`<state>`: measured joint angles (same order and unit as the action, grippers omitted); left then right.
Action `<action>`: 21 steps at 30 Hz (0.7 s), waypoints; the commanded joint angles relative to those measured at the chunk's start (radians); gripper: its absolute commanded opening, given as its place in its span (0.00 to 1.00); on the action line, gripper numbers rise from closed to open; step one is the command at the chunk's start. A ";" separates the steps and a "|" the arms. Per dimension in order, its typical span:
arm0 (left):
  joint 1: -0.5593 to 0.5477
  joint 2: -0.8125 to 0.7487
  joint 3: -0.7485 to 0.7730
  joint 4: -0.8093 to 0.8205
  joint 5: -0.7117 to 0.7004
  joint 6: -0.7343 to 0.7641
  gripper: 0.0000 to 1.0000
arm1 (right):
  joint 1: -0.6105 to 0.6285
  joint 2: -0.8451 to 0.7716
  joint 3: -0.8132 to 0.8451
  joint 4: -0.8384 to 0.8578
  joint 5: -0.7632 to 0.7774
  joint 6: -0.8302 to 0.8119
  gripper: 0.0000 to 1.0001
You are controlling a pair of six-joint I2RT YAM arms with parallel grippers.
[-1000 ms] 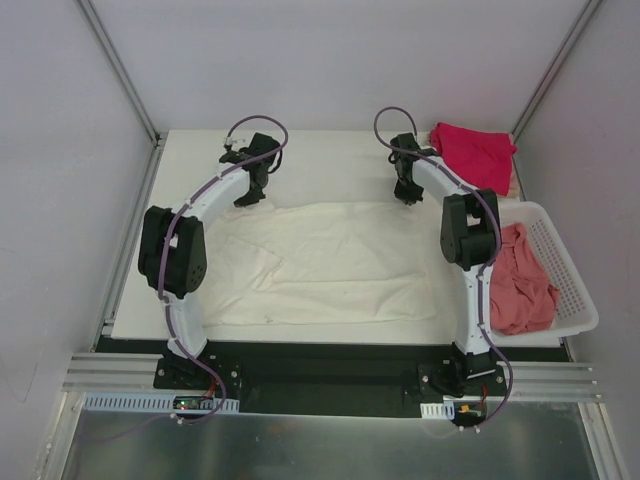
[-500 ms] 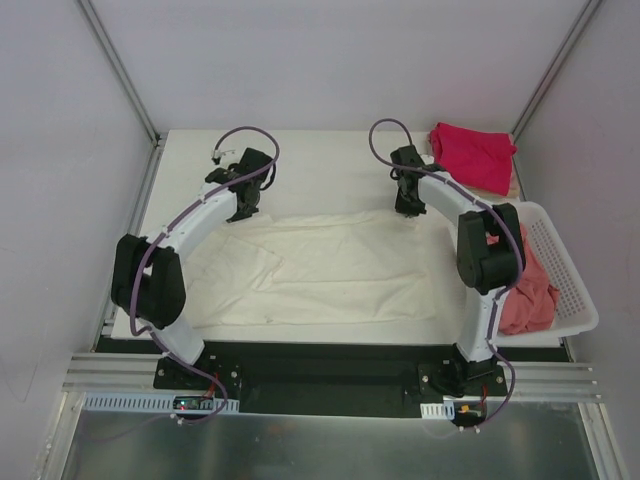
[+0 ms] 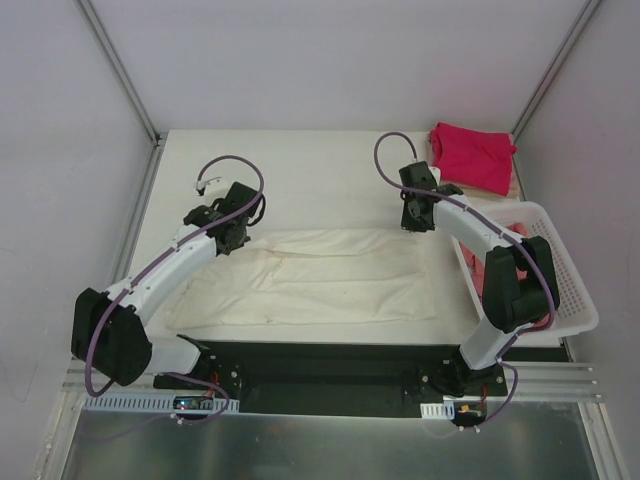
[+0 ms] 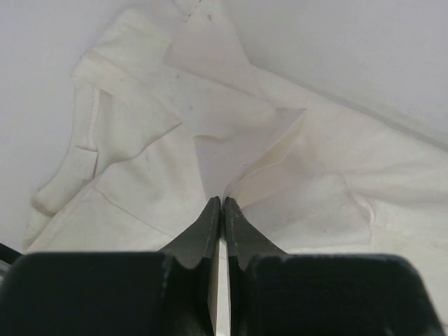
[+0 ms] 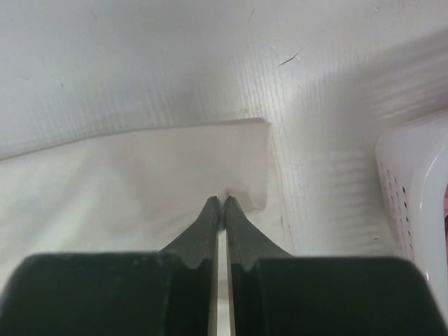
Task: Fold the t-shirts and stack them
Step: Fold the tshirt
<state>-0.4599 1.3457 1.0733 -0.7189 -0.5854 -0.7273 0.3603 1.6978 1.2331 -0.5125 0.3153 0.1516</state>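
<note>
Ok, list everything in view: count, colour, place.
cream t-shirt: one, off-white, spread across the middle of the table
magenta-red t-shirt: one, magenta-red, far right corner of the table
salmon-pink t-shirt: one, pink, in the basket, mostly hidden
basket: one, white slotted plastic, right edge of the table
table: one, white
left gripper: one, black, shut on the cream t-shirt
right gripper: one, black, shut on the cream t-shirt's corner

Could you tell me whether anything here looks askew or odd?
Yes: the cream t-shirt is bunched in uneven creases at its left end, by the left gripper; its right end lies flat.
</note>
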 commanded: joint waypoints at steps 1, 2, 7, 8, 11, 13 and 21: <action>-0.017 -0.117 -0.075 -0.054 -0.021 -0.102 0.00 | 0.031 -0.102 -0.035 0.000 -0.033 -0.030 0.01; -0.022 -0.147 -0.097 -0.060 -0.022 -0.130 0.00 | 0.034 -0.119 -0.044 -0.003 -0.033 -0.032 0.01; -0.037 -0.233 -0.157 -0.083 0.001 -0.184 0.00 | 0.043 -0.165 -0.067 -0.029 -0.025 -0.032 0.01; -0.043 -0.243 -0.162 -0.091 0.012 -0.188 0.00 | 0.043 -0.168 -0.078 -0.035 -0.022 -0.032 0.01; -0.072 -0.279 -0.185 -0.106 0.027 -0.227 0.00 | 0.043 -0.178 -0.089 -0.047 0.002 -0.035 0.01; -0.089 -0.302 -0.211 -0.109 0.035 -0.259 0.00 | 0.045 -0.172 -0.084 -0.060 0.019 -0.037 0.01; -0.163 -0.318 -0.328 -0.166 0.076 -0.374 0.00 | 0.043 -0.142 -0.086 -0.101 0.054 -0.034 0.06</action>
<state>-0.5945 1.0401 0.7963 -0.8181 -0.5362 -1.0168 0.4011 1.5608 1.1496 -0.5667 0.3225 0.1211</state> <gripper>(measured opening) 0.011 0.044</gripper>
